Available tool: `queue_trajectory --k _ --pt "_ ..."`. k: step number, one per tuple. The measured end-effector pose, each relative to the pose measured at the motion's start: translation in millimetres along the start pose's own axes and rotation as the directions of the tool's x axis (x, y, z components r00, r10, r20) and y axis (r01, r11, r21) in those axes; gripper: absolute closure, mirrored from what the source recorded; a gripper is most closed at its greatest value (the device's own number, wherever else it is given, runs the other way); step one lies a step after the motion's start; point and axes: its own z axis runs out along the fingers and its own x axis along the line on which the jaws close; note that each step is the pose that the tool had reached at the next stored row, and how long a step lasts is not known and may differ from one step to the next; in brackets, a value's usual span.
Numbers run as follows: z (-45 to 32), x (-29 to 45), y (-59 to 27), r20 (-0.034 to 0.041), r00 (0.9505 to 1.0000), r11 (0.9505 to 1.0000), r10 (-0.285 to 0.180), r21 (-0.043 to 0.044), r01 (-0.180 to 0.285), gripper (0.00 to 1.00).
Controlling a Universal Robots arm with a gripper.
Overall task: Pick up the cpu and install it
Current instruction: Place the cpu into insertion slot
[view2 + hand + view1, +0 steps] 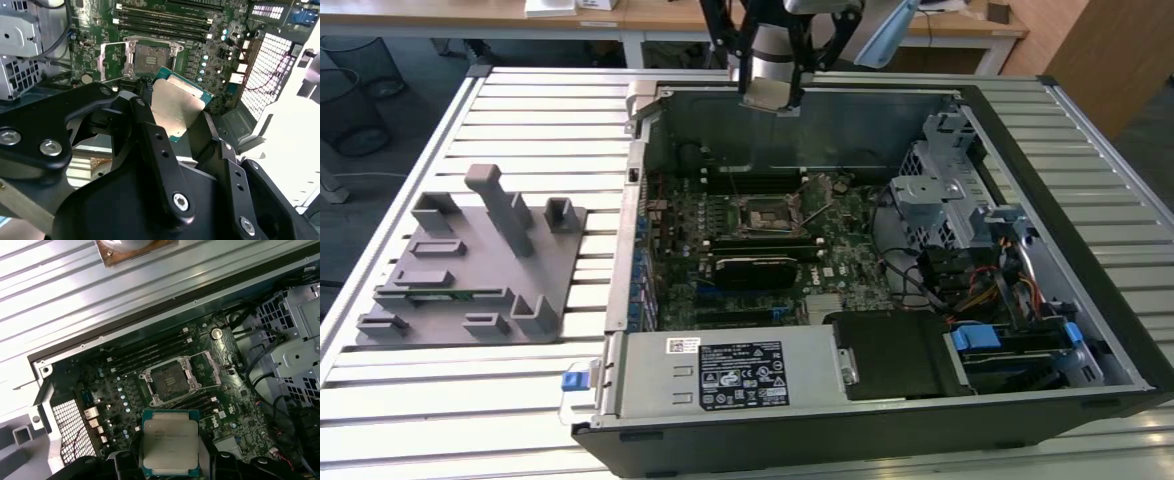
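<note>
Showing, in the second wrist view, the gripper [174, 119] pinching the cpu [179, 106] between its two black fingers [150, 137], pressing on opposite edges of the chip. Turning the pale silvery top plate toward the camera, with a green border peeking out around it. Holding the cpu in the air, clear of the board and not yet seated.

Lying beyond the chip, in the first wrist view: the black-framed socket [167, 381], standing open with its metal load plate [207, 367] swung aside, well apart from the cpu. Running beside the socket: rows of long memory slots [145, 352] on the green motherboard [235, 405].

Enclosing the board, in the exterior view: the open computer case [854, 125], lying on its side, with a grey power supply [720, 372] along the nearer wall and a metal drive cage [934, 190] toward the exterior view's right. Hanging over the far part of the case: the gripper.

Supporting the case: a slatted metal table [507, 400]. Resting on the table toward the exterior view's left, apart from the case: a grey moulded fixture [467, 265] with upright posts.
</note>
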Motion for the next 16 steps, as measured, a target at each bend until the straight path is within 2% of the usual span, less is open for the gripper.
queue_trajectory --k 7,16 --pt "0.5 0.0 0.0 0.0018 0.9970 0.9970 0.077 -0.0006 -0.077 0.47" --pt "1.6 0.0 0.0 0.0039 0.9866 0.9866 0.163 -0.0014 -0.163 0.47"
